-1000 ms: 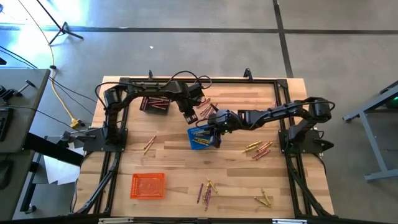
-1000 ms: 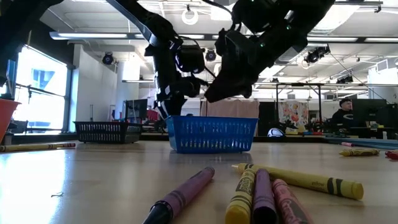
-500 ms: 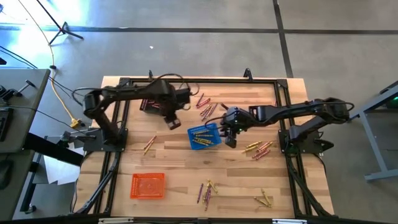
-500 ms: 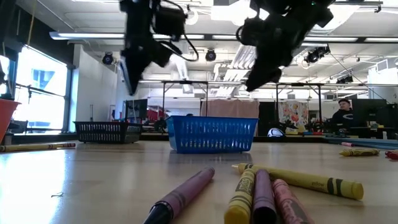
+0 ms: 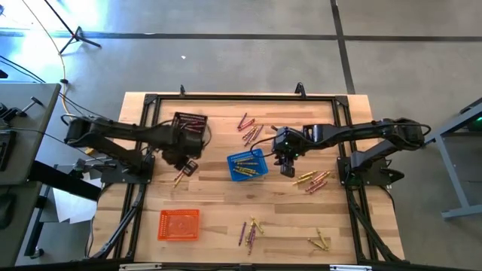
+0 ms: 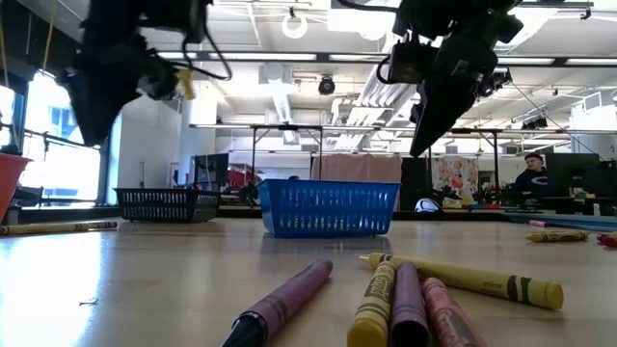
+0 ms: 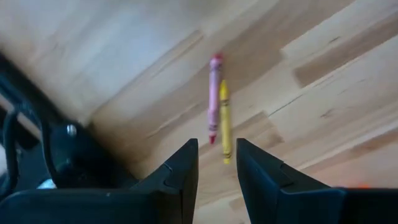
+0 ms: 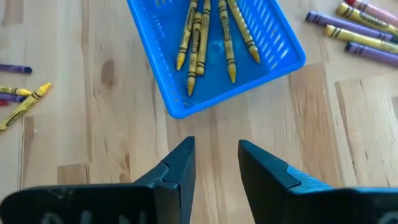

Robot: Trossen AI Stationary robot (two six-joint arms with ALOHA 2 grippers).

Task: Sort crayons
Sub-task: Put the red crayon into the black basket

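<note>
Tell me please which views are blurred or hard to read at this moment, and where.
Left wrist view: motion blur smears the wood and softens the pink and yellow crayons. Low view: bright ceiling lights leave both arms as dark silhouettes, and the nearest crayons are slightly soft. Right wrist view: sharp, the blue basket clear.

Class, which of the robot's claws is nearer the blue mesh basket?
The right claw: it hangs just beside the blue mesh basket. The left claw is farther off on the other side, over a pink and yellow crayon pair.

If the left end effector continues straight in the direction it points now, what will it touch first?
Probably the pink crayon and yellow crayon lying side by side just ahead of the open left end effector; depth is uncertain.
</note>
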